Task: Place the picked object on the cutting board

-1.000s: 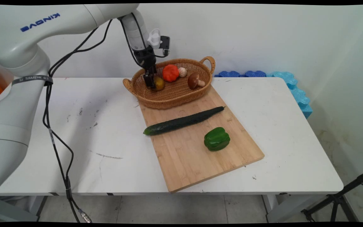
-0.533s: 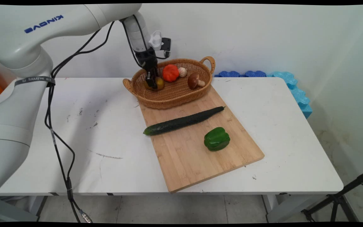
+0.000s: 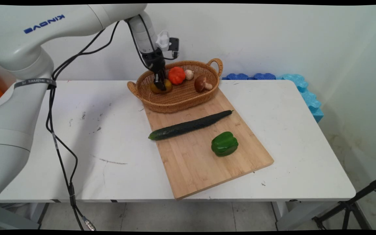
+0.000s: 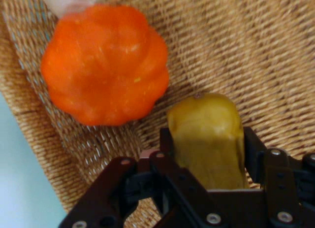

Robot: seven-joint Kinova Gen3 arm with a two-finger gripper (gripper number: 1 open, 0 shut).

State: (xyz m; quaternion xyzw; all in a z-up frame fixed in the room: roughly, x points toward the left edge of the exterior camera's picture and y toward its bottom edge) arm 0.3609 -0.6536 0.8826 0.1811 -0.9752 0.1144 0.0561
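Between pincer (image 4: pixel 209 144) fingers (image 4: pixel 253 149) — yellow-brown fruit (image 4: pixel 209 137)

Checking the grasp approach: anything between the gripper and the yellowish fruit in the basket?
Nothing visible. The gripper has its fingers on either side of the yellowish fruit in the basket. The orange pumpkin sits beside it, apart, outside the fingers.

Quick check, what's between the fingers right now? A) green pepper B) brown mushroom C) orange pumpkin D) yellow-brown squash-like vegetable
D: the hand view shows the gripper with its fingers on either side of the yellow-brown vegetable, in the wicker basket; the orange pumpkin sits beside it, untouched.
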